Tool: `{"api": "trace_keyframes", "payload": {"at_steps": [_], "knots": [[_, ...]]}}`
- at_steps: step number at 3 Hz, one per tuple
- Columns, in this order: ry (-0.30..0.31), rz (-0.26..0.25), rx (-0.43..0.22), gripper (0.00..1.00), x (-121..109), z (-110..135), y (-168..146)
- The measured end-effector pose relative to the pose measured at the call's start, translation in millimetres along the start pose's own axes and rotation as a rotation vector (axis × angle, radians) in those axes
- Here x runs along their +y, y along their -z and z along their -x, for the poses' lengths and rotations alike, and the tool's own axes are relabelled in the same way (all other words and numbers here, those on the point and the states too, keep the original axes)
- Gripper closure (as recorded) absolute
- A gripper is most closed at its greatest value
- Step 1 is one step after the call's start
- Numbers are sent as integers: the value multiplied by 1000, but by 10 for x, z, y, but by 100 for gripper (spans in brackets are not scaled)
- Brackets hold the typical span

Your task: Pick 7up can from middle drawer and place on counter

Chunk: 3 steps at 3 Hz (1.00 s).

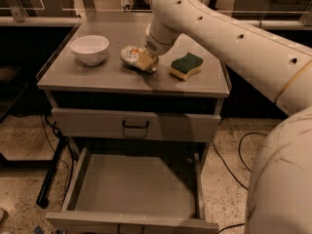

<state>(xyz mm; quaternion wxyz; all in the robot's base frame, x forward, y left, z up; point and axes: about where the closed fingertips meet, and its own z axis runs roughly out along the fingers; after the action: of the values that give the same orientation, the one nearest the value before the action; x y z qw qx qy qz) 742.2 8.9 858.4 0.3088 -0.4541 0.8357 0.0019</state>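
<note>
The 7up can (130,55), silvery-white and dented, lies on its side on the counter (112,77), between the white bowl and the sponge. My gripper (145,60) is right at the can's right end, touching it, with the white arm reaching down from the upper right. The middle drawer (136,189) is pulled open at the bottom of the cabinet, and its grey floor holds nothing.
A white bowl (89,48) stands at the counter's left. A green and yellow sponge (186,65) lies at its right. The upper drawer (135,126) with the black handle is closed. Black cables (48,130) run over the floor at the left.
</note>
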Motion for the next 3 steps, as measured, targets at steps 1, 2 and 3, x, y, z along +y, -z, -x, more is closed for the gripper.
{"api": "trace_keyframes", "payload": {"at_steps": [1,2,3], "knots": [[0,0,0,34,0,0,0],[0,0,0,13,0,0,0],[0,0,0,0,0,0,-1]]}}
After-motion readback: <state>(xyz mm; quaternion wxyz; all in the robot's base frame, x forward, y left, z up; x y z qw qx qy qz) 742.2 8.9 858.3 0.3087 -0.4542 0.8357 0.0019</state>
